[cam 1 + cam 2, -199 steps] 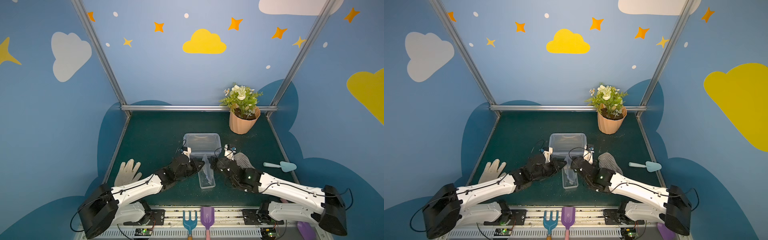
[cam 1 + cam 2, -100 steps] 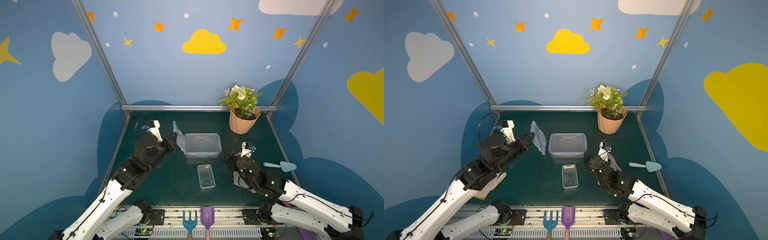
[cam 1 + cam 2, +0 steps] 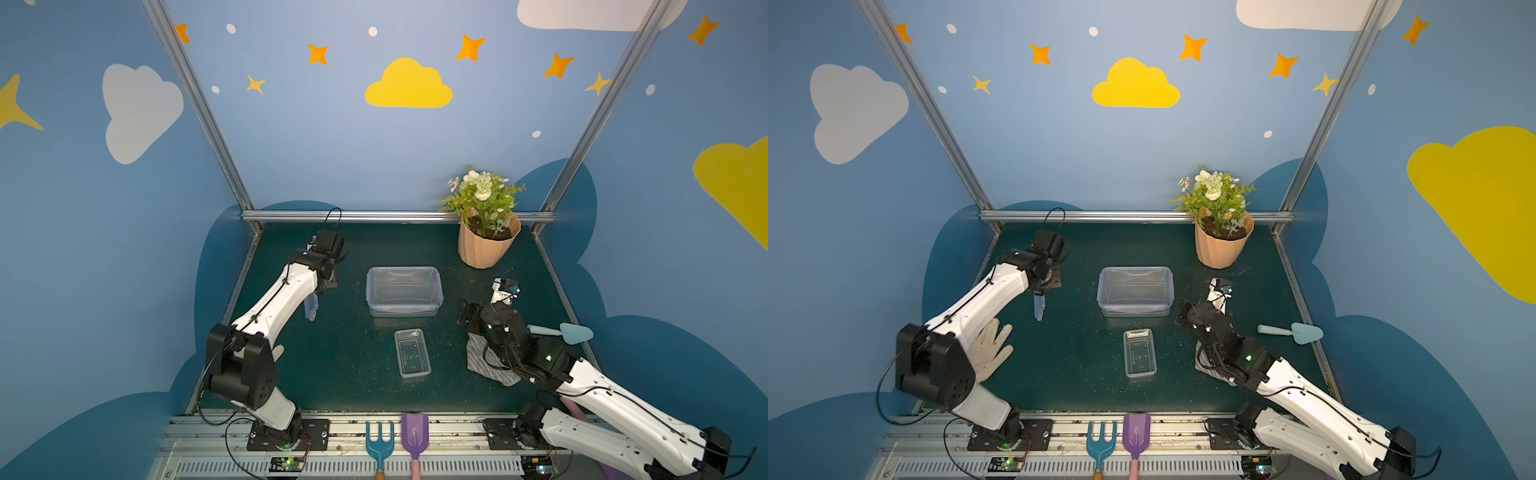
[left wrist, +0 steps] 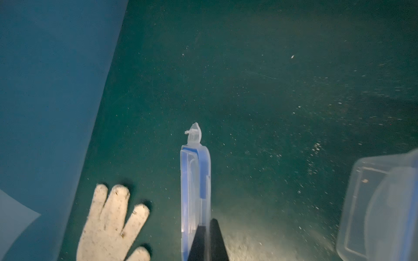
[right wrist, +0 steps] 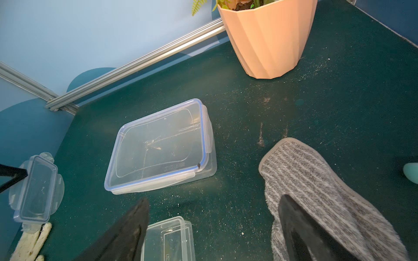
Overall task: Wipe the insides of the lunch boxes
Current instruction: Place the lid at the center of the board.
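The large lunch box, a clear plastic rectangular tub with rounded corners, stands mid-way across the dark green, grit-speckled bench. Its big lid, flat, clear and blue-trimmed, lies on top, so the inside shows only through scuffed plastic. Just on the robot's side of it sits the small lunch box, narrow, of the same clear plastic and open; the right wrist view cuts it off at the frame's edge. To the left of the large lunch box, the left gripper has its thin black jaws pressed together on a small lid. This lid is clear with a blue seal and a rounded clip tab at its free end, and it is held on edge above the bench. In a top view only a pale sliver of it shows below the arm. A soiled white knitted glove lies flat further left and nearer the robot. To the right of the large lunch box, the right gripper hangs with its jaws spread wide and nothing between them. One of its black fingers is over the grey striped terry cloth, which the arm partly covers in both top views. That finger does not touch the cloth. A ribbed peach plastic pot holding a leafy white-flowered plant stands behind and right of the large lunch box.
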